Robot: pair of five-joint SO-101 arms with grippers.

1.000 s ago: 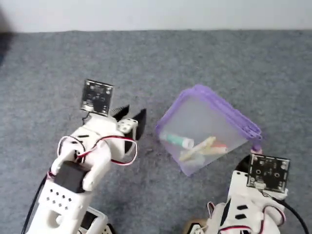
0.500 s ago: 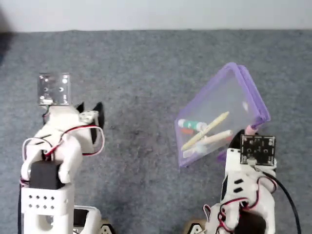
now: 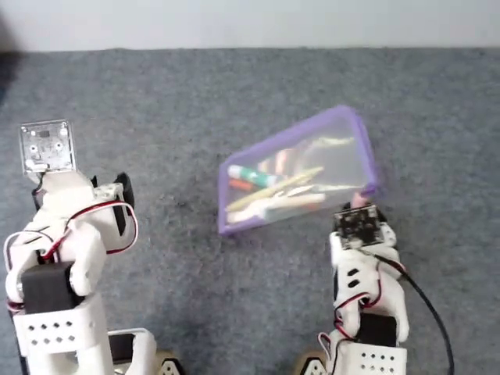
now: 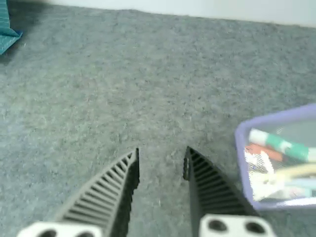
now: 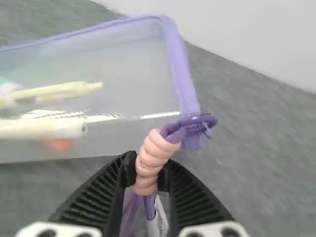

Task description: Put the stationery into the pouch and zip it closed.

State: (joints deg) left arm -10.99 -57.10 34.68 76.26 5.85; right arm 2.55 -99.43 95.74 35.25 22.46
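A clear pouch with purple edging [image 3: 297,180] is held at least partly up off the grey carpet right of centre, holding several pens and markers [image 3: 269,191]. My right gripper [image 5: 146,174] is shut on the pink coiled pull [image 5: 150,158] tied to the pouch's purple zip loop [image 5: 190,123], at the pouch's near right corner [image 3: 361,201]. Far to the left, my left gripper [image 4: 160,158] hovers open over bare carpet with nothing between its fingers; the pouch's end [image 4: 279,163] lies off to its side. The left arm [image 3: 74,226] stands well apart from the pouch.
Grey carpet [image 3: 234,101] covers the table up to a pale wall at the back. A teal object [image 4: 7,27] lies at the far corner in the left wrist view. A black cable [image 3: 433,312] trails from the board on the right wrist.
The pouch has swung round and shifted left, now almost level, pulled by my right gripper. My left arm has drawn back to the left, away from the pouch.
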